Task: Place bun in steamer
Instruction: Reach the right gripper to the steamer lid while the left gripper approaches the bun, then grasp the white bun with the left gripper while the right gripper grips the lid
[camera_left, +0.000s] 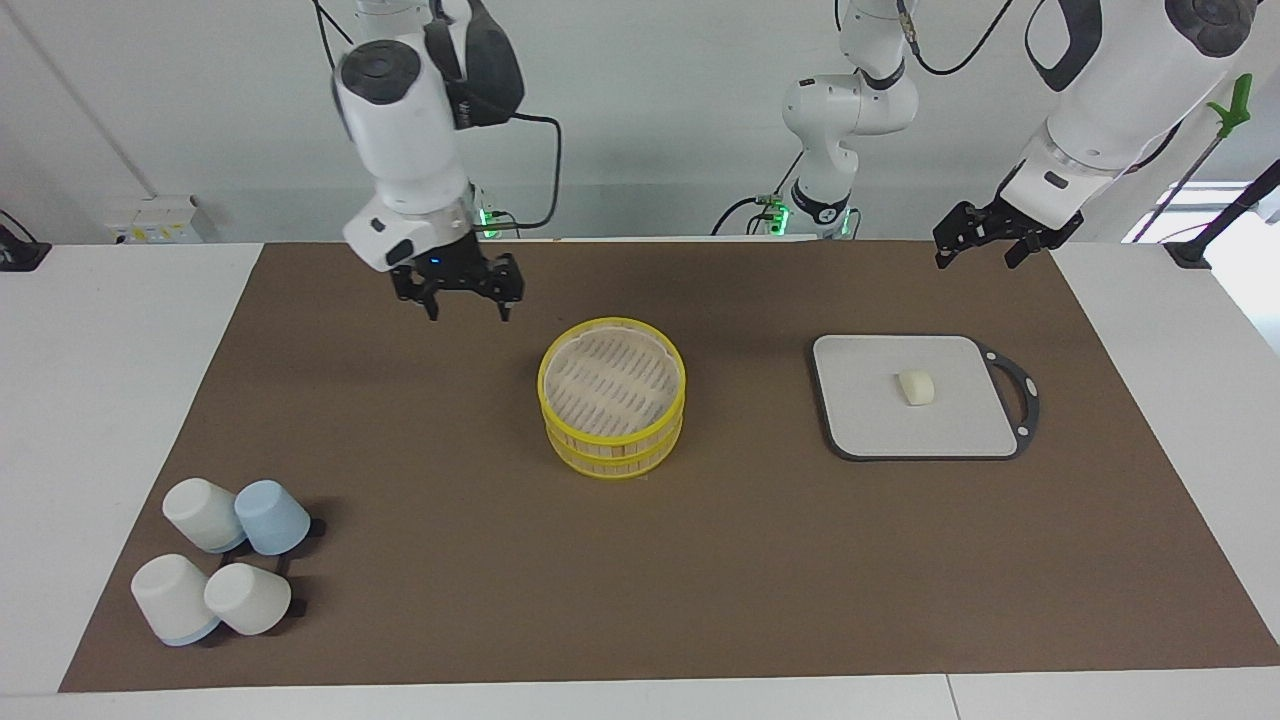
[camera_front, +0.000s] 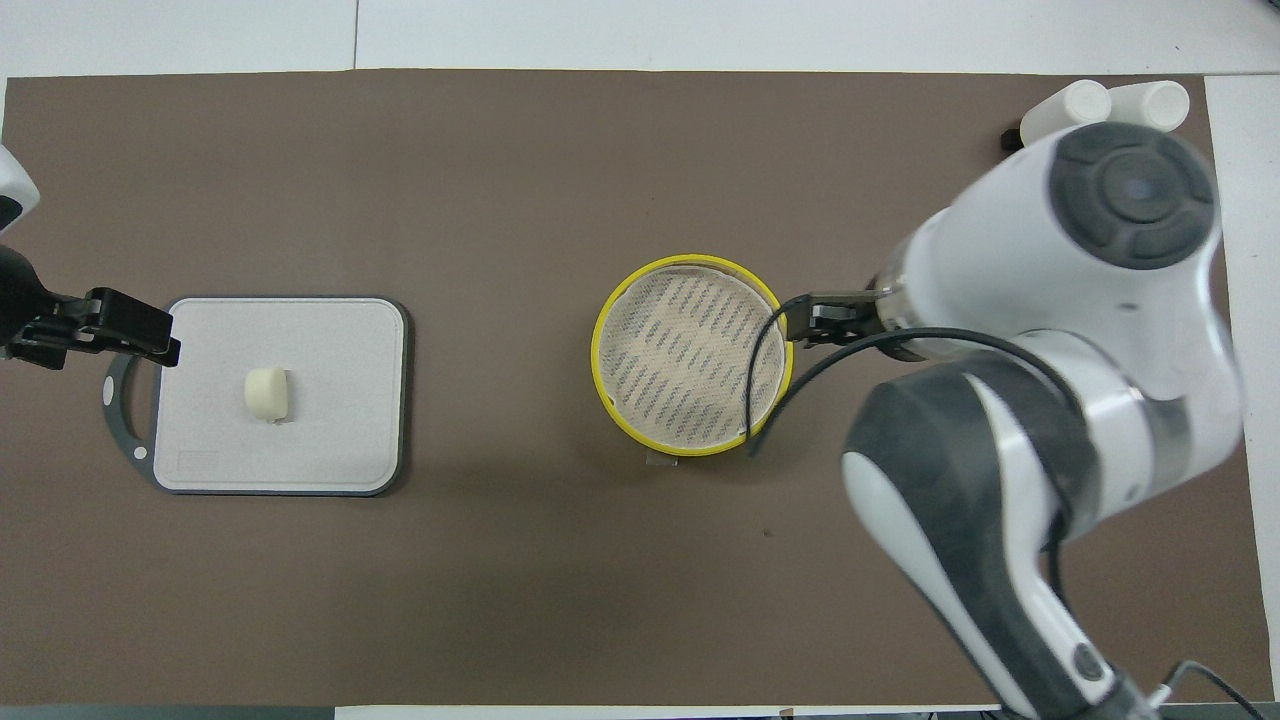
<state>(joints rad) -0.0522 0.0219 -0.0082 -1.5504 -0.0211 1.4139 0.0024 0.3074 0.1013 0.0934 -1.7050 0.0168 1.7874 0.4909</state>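
The bun (camera_left: 917, 387) is a small cream-white lump lying on the grey board (camera_left: 870, 410); it also shows in the overhead view (camera_front: 266, 392). The steamer (camera_left: 612, 325), a bamboo basket with yellow rims, stands in the middle of the brown mat, and its slatted floor is bare (camera_front: 598, 355). My left gripper (camera_left: 978, 255) hangs open and empty in the air by the board's handle end (camera_front: 140, 330). My right gripper (camera_left: 467, 305) hangs open and empty over the mat beside the steamer, toward the right arm's end; my own arm partly hides it in the overhead view (camera_front: 812, 320).
The grey board (camera_front: 330, 400) has a black rim and a loop handle toward the left arm's end. Several white and pale-blue cups (camera_left: 225, 560) lie on the mat at the right arm's end, farther from the robots than the steamer (camera_front: 1105, 105).
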